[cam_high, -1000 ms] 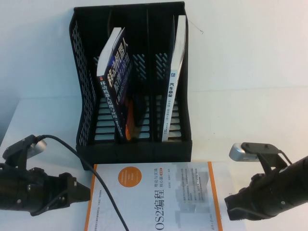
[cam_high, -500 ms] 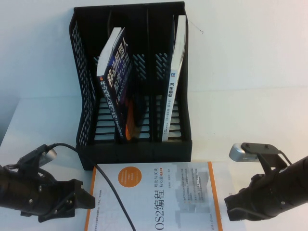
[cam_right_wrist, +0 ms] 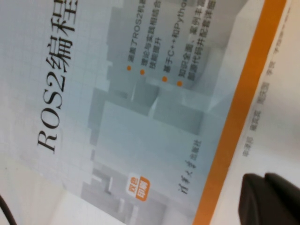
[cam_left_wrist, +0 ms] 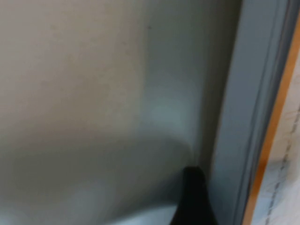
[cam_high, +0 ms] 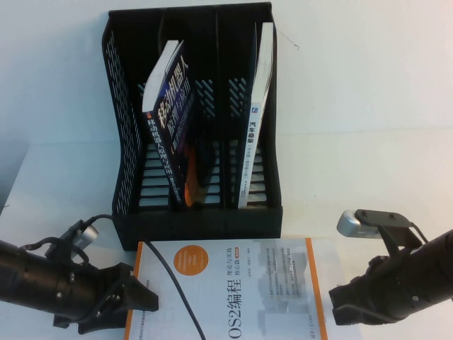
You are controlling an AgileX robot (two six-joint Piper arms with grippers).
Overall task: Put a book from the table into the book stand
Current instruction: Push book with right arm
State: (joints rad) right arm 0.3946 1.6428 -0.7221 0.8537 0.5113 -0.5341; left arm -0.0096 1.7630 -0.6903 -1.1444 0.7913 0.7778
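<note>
Step in hand: the approach to the pick-up is judged to be under way; the flat white paperback with orange edge stripes and an orange disc (cam_high: 226, 290) is not yet lifted.
Book on desk: one, lying cover-up on the white desk (cam_high: 368, 177), just in front of the stand, between the two arms.
Left pincer (cam_high: 141, 297): set low at the book's left edge; in the left wrist view one dark finger tip (cam_left_wrist: 193, 199) is seen right beside that edge; it is partly open and holds nothing.
Right pincer (cam_high: 338, 312): held at the book's right edge, over the orange stripe; it is shut and holds nothing.
Next move: the book's edges would need to be caught and raised, then the book turned upright for a slot.
Stand: one black slotted plastic book stand (cam_high: 120, 142), with three compartments.
Books in stand: two; a dark-covered volume (cam_high: 166, 113) leaning in the left-middle part, a white thin volume (cam_high: 256, 120) upright in the right compartment.
</note>
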